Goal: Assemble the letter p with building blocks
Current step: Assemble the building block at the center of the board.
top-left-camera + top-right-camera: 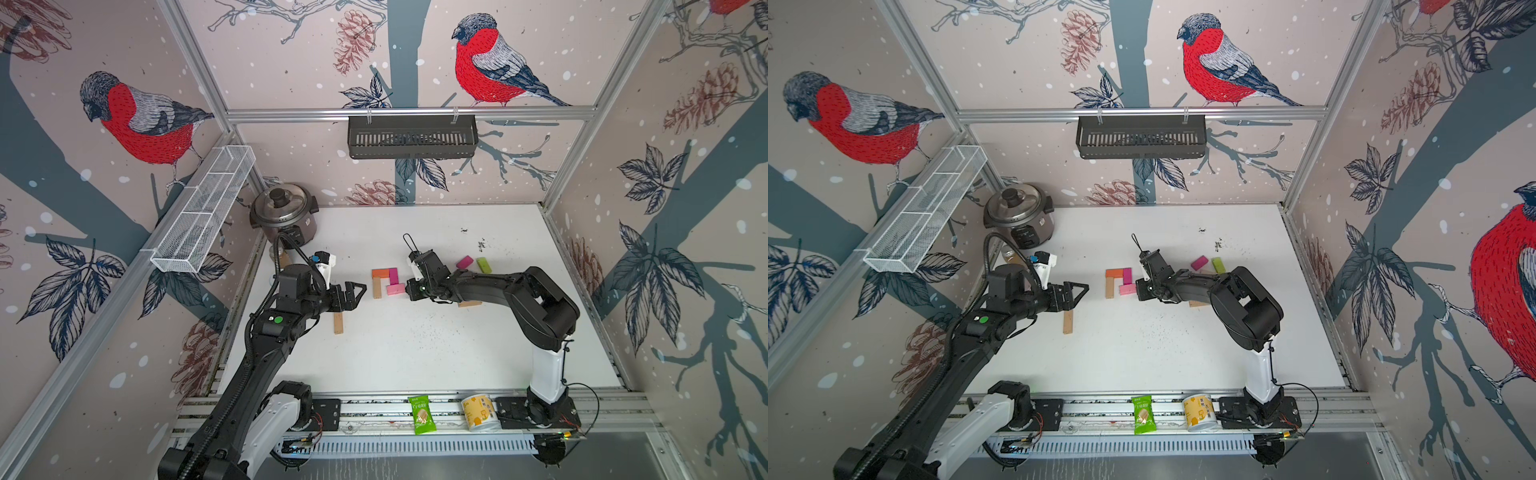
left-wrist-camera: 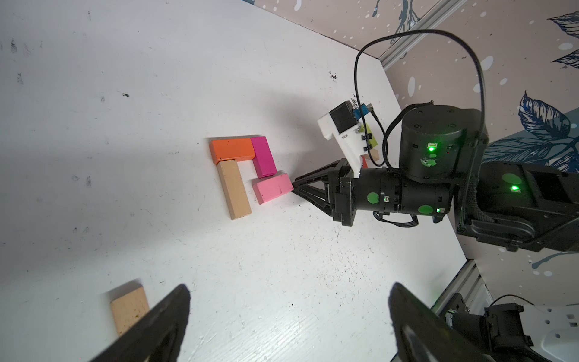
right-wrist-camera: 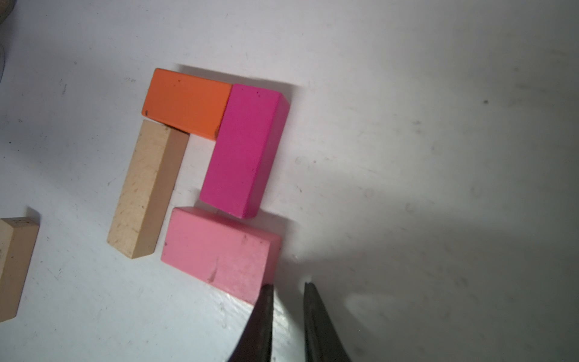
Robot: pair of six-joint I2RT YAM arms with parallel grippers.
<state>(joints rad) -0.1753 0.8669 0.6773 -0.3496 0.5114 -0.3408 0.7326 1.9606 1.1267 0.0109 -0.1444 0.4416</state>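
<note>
So far your flat orange block (image 3: 188, 102), magenta block (image 3: 244, 150) and plain wood bar (image 3: 147, 191) are joined; light pink block (image 3: 219, 250) lies skewed, stem short. Your right gripper (image 3: 288, 285) is narrow, empty, at pink's end; left gripper (image 2: 289, 291) wide.

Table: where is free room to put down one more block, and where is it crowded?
Free: the wide white table between the light pink block and the front rail; also the far strip beside the rice cooker. Crowded: around the right gripper beside that block, and the left gripper.
</note>
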